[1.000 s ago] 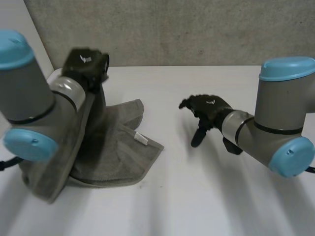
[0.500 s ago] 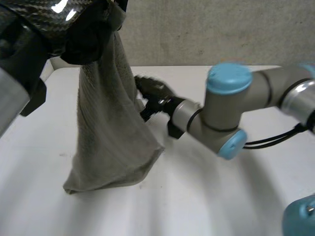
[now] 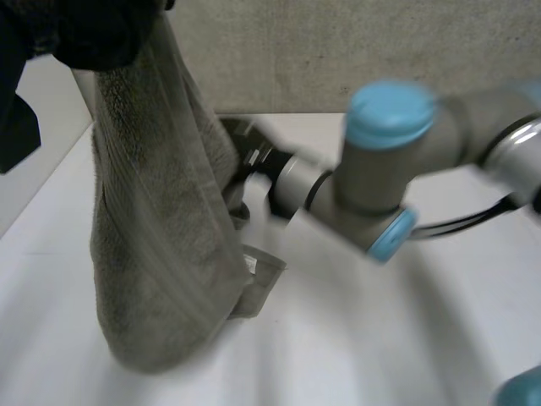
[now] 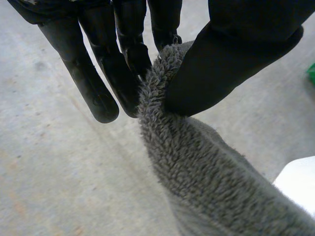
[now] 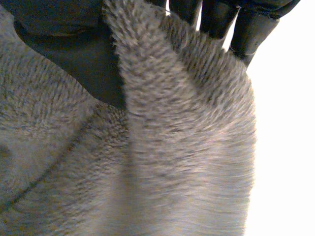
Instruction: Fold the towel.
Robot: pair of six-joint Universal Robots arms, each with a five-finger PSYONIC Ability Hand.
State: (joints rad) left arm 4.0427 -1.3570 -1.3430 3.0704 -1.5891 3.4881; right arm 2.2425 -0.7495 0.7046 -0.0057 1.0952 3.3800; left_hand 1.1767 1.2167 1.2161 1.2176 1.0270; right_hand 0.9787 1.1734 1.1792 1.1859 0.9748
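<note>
A grey terry towel point(image 3: 161, 245) hangs in a long bunch from my left hand point(image 3: 93, 38), which is raised high over the table's left side. In the left wrist view the thumb point(image 4: 231, 64) presses the towel's top edge point(image 4: 162, 93) against the fingers, so that hand is shut on it. My right arm reaches across from the right. Its hand point(image 3: 245, 148) is at the towel's right side, about halfway down. In the right wrist view the thumb point(image 5: 74, 54) and fingers pinch a ridge of the towel point(image 5: 162, 113). The towel's lowest part, with a white label point(image 3: 251, 264), touches the table.
The white table point(image 3: 406, 330) stretches to the right and front of the towel. A grey wall point(image 3: 338, 51) runs behind it. The right arm's elbow with its light-blue caps point(image 3: 390, 106) stands over the middle of the table.
My left hand has lifted the towel from a heap on the table until it hangs. My right hand has swung leftward from the table's middle and closed on the towel's side.
</note>
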